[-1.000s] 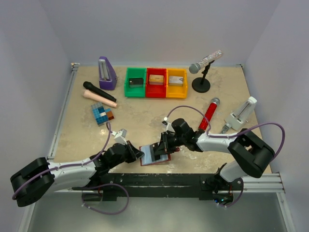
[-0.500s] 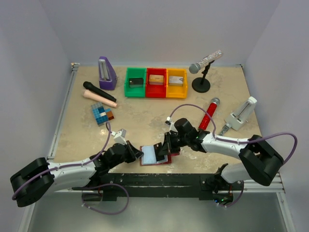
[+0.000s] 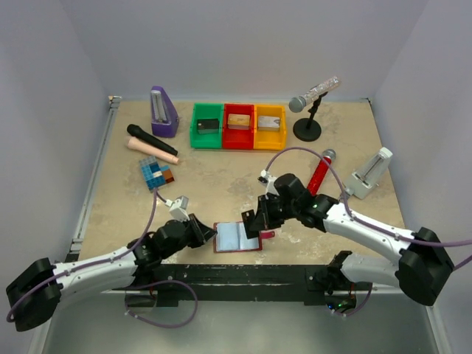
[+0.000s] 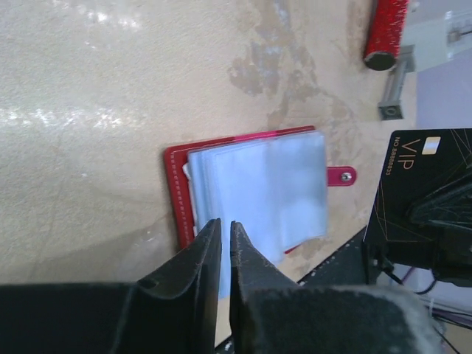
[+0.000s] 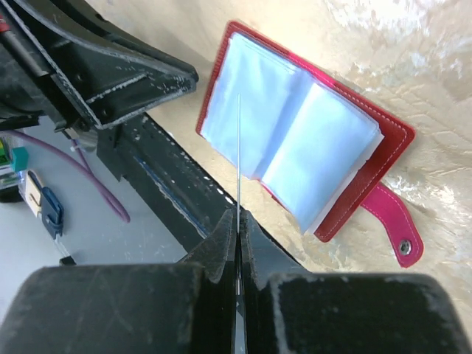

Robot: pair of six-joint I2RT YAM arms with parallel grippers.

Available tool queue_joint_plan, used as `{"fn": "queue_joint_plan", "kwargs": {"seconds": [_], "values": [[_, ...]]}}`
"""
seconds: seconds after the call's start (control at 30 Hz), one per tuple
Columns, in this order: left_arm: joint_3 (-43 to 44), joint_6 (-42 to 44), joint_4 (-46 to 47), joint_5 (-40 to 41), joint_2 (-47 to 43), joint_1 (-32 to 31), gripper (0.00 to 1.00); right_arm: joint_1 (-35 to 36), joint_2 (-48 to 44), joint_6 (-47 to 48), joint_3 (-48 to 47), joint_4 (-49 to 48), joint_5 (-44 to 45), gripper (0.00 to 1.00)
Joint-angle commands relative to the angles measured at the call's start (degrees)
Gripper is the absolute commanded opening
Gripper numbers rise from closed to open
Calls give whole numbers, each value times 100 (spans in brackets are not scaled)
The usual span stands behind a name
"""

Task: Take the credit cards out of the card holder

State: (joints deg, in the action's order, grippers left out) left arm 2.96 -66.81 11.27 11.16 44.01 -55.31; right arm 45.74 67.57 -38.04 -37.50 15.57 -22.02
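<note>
The card holder [image 3: 236, 237] lies open on the table near the front edge, dark red with pale blue clear pockets [image 4: 258, 184] and a snap tab [image 5: 392, 225]. My right gripper [image 3: 256, 220] hangs just above its right side, shut on a black credit card [image 4: 426, 184] marked VIP. That card shows edge-on as a thin line [image 5: 239, 147] in the right wrist view. My left gripper [image 4: 221, 226] sits over the holder's left edge [image 4: 172, 193] with its jaws slightly open and nothing between them. No other credit cards show.
Green, red and yellow bins [image 3: 237, 126] with small blocks stand at the back. A red microphone [image 3: 318, 173], a microphone on a stand [image 3: 307, 112], a white device [image 3: 369, 173], a purple metronome [image 3: 164, 112], a black microphone [image 3: 151, 140] and a coloured block [image 3: 156, 174] lie around. A black rail [image 3: 243, 276] runs along the front.
My right gripper has drawn the black card out of the holder and risen up and to the right with it. The left gripper has barely moved.
</note>
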Motion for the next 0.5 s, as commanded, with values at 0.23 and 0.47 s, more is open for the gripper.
{"fn": "queue_joint_plan", "kwargs": {"seconds": [0.23, 0.47], "values": [[433, 1300, -713, -271, -1850, -6, 71, 23, -736, 1860, -1145, 1395, -994, 0], [968, 2399, -160, -2159, -2564, -6, 73, 348, -614, 2994, -1743, 2607, -2482, 0]]}}
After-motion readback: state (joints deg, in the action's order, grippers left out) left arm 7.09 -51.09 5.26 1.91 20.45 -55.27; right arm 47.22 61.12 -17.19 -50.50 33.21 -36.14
